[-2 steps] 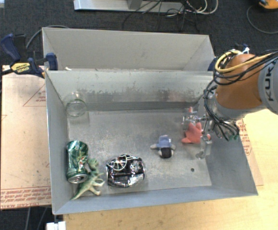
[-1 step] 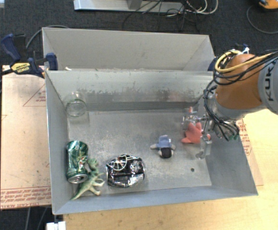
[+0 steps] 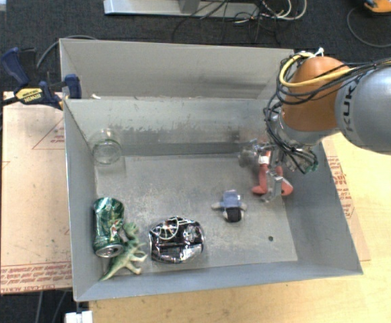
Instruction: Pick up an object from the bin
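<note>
My gripper (image 3: 271,175) hangs low over the right middle of the bin floor, under the arm's orange cover. A small red-pink thing (image 3: 260,184) sits right at its tip, with another red bit just to its right; whether it is gripped is unclear. A little left and nearer the front lies a small blue-grey toy with a black base (image 3: 231,206), apart from the gripper.
At the front left lie a green drink can (image 3: 108,226), a pale green toy lizard (image 3: 125,257) and a crumpled black packet with white markings (image 3: 175,239). A clear cup (image 3: 106,151) stands by the back left wall. Bare floor lies between these and the gripper.
</note>
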Available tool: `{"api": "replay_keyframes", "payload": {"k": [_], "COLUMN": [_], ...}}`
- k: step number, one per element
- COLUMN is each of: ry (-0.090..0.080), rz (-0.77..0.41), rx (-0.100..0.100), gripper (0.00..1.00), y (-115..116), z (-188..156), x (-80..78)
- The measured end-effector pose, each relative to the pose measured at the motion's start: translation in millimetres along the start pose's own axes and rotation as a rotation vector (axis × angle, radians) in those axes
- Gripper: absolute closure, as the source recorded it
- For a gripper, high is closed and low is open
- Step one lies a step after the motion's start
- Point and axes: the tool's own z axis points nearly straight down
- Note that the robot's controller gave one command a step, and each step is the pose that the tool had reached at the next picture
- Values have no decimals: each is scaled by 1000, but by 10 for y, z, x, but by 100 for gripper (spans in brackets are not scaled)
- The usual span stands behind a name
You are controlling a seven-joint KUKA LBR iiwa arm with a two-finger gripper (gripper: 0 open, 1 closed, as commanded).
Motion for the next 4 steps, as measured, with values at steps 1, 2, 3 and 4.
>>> {"api": "replay_keyframes", "payload": {"k": [1,2,3,4], "ry": [5,-3,3,-8], "rz": [-40,-180,63,-112], "rx": [-6,0,-6,-1], "gripper": [0,0,0,0], "y": [870,635,1030,1208], "z": [9,9,4,-15], "x": [23,274,594,338]}}
